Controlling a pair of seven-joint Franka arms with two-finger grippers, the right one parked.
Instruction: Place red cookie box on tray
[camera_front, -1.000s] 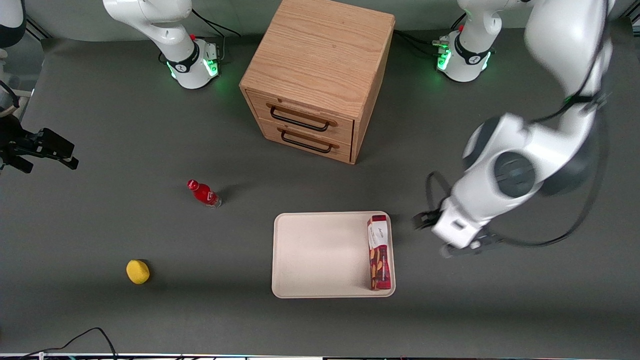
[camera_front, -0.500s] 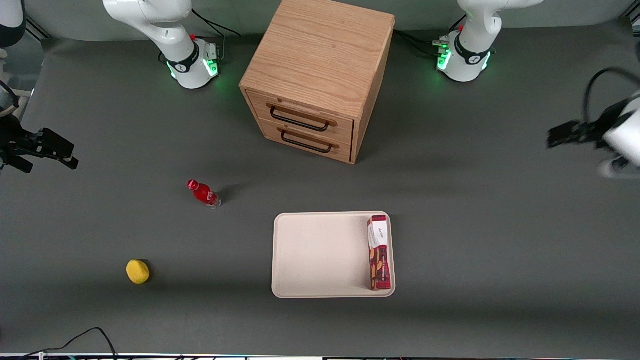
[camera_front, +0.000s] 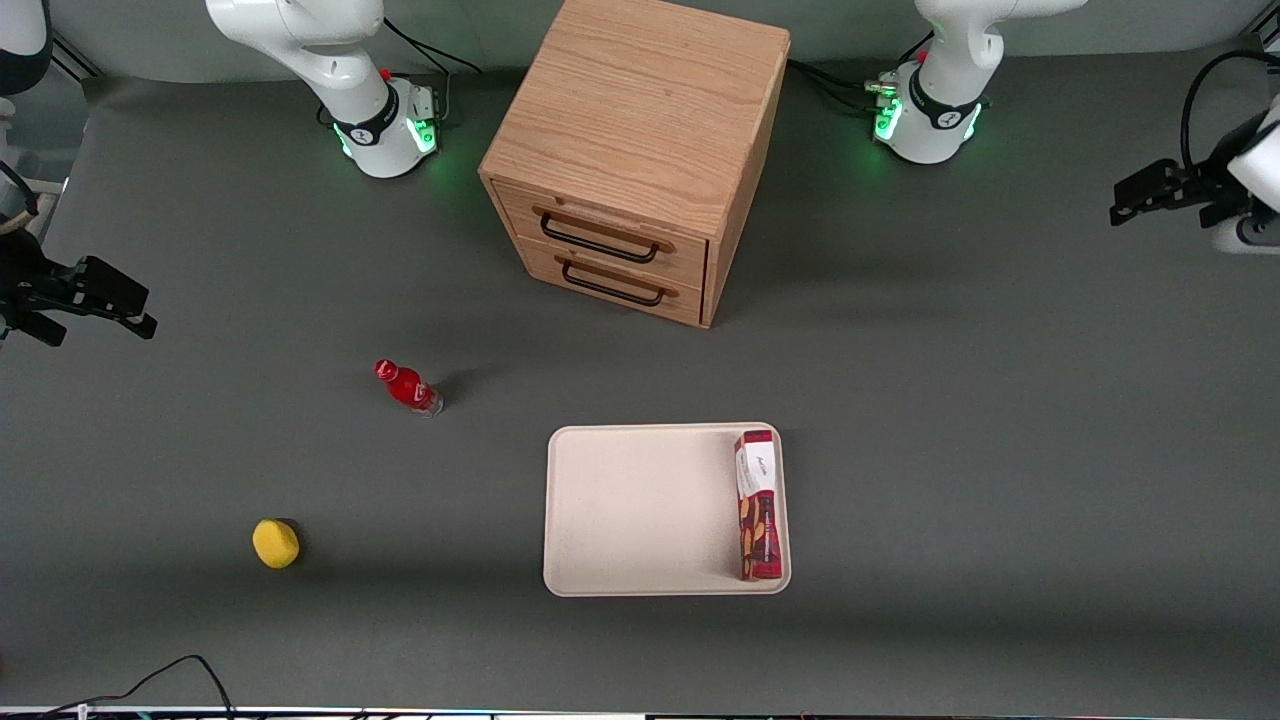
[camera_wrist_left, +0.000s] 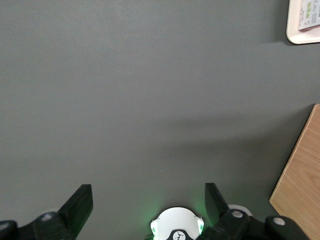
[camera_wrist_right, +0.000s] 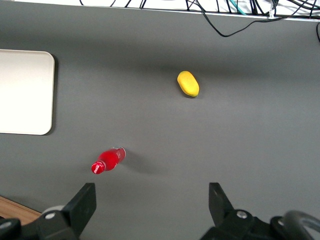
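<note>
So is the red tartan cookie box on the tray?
Yes: red tartan cookie box lies flat on the cream tray; gripper far off, fingers open.

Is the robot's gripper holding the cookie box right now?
No, the open gripper is empty, up near the working arm's table end, while the red cookie box lies on the tray.

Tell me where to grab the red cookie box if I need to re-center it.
Grip the red cookie box mid-length, across its narrow width, from above: it lies flat along the tray edge nearest the working arm. The claw is open, well away.
</note>
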